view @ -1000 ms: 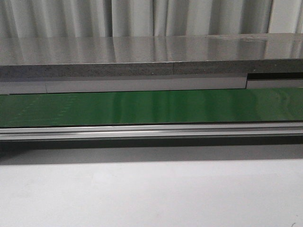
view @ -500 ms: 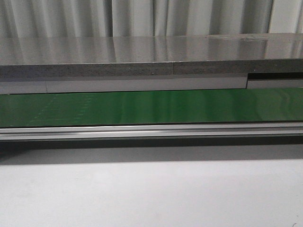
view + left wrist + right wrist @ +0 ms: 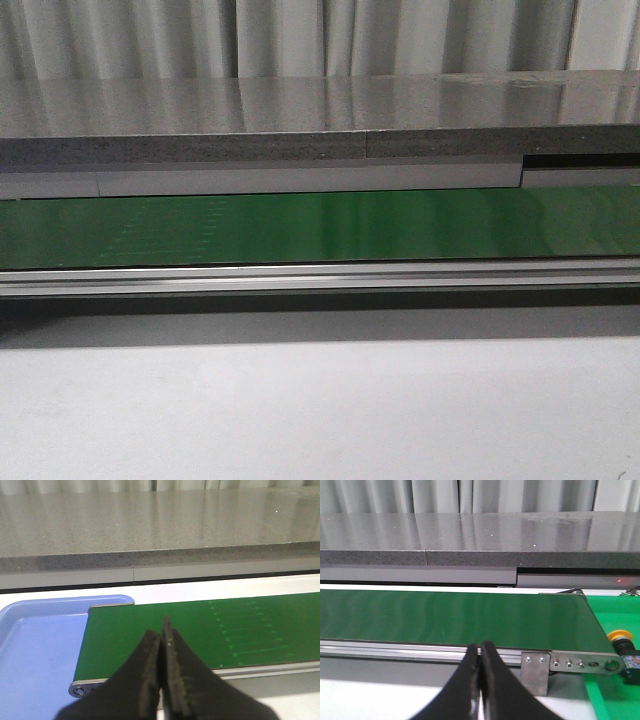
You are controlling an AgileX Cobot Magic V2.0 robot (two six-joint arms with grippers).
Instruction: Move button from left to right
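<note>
The button [image 3: 621,638], with a round yellow-orange cap on a black body, sits in the green bin [image 3: 615,680] just past the belt's right end; it shows only in the right wrist view. My right gripper [image 3: 480,647] is shut and empty, over the belt's near rail, well to the left of the button. My left gripper [image 3: 161,630] is shut and empty, near the left end of the green belt [image 3: 200,630]. Neither gripper shows in the front view, where the belt [image 3: 320,225] carries nothing.
A blue tray [image 3: 35,650] lies at the belt's left end. A grey stone counter [image 3: 320,120] runs behind the belt, with curtains behind it. A metal rail [image 3: 320,277] edges the belt's near side, then the white table [image 3: 320,410]. A metal bracket [image 3: 536,672] stands at the belt's right end.
Faint marks on the green belt have drifted to the right, so the belt is running. Nothing else differs.
</note>
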